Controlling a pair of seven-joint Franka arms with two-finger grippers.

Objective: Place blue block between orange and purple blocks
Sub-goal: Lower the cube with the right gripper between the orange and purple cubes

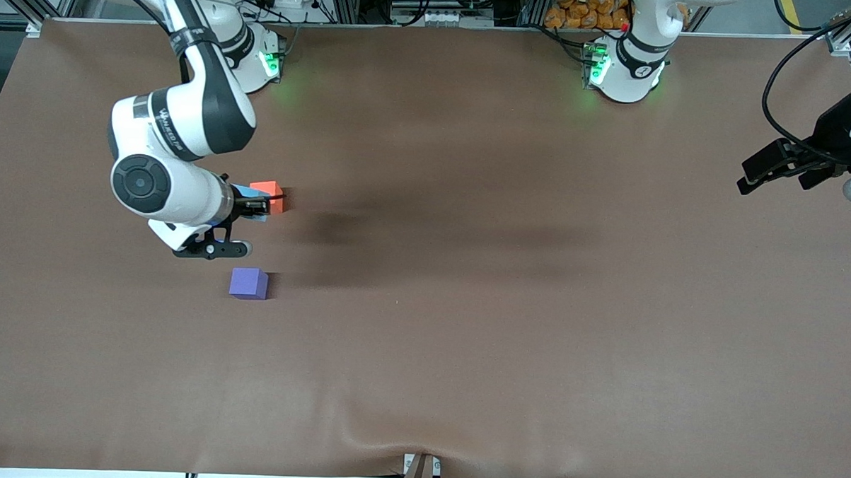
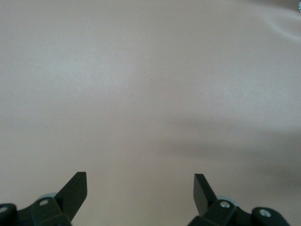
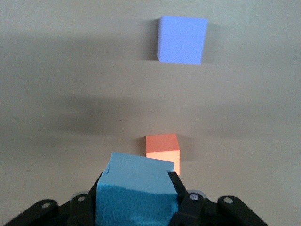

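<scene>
Right gripper has its jaws clamped on the blue block, held aloft just beside the orange block, likely lining up the gap toward the purple block; left gripper waits, jaws released, over bare bench.

Your count: three cubes, two arms.
You have one blue block, one orange block, one purple block, the last two on one table, the blue one held above it.
</scene>
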